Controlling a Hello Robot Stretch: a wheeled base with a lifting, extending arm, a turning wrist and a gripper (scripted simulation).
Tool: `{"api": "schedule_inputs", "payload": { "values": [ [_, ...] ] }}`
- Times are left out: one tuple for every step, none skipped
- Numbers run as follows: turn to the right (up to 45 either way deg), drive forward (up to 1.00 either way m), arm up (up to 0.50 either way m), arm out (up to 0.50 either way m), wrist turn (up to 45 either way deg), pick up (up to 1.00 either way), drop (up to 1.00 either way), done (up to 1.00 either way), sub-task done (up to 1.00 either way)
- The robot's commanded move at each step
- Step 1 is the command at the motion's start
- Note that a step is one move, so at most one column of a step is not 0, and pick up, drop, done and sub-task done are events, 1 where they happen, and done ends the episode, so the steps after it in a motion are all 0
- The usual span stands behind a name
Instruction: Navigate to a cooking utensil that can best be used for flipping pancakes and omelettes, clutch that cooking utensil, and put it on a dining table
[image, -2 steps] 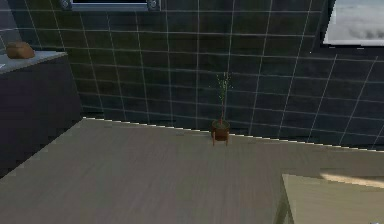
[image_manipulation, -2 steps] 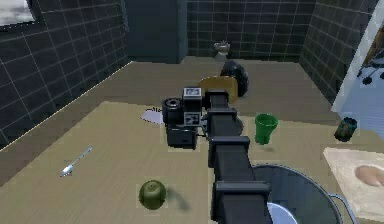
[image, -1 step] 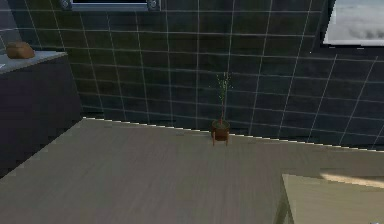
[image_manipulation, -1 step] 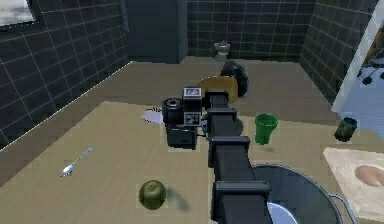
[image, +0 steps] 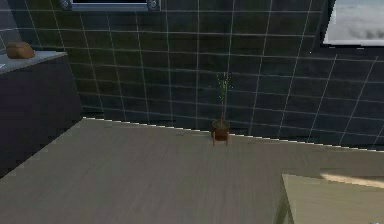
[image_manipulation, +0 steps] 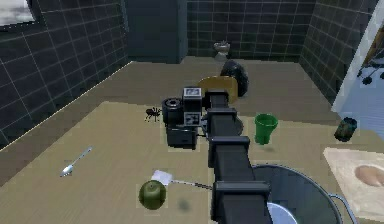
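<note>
A spatula (image_manipulation: 168, 179) with a white head and a thin dark handle lies flat on the beige table (image_manipulation: 110, 130), close to the arm side view's bottom edge and just left of the arm (image_manipulation: 232, 150). The dark arm bar rises from the bottom edge to two white marked squares (image_manipulation: 190, 99). Left of them sits the gripper (image_manipulation: 153, 113), its thin fingers over bare tabletop near the table's far edge. It holds nothing. The spatula lies well nearer the bottom edge than the fingers.
On the table are a green apple (image_manipulation: 152, 194), a silvery spoon (image_manipulation: 75, 162), a green cup (image_manipulation: 265, 127), a dark cup (image_manipulation: 347, 128) and a grey pot (image_manipulation: 305, 195). Ahead stand a dark tiled wall, a small potted plant (image: 220, 128), a counter (image: 35, 100) and a light table corner (image: 330, 200).
</note>
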Motion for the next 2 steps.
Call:
{"api": "schedule_inputs", "payload": {
  "values": [
    [0.0,0.00,0.04,0.00,0.0,0.00,0.00,0.00,0.00],
    [0.0,0.00,0.00,-0.08,0.0,0.00,0.00,0.00,0.00]
  ]
}}
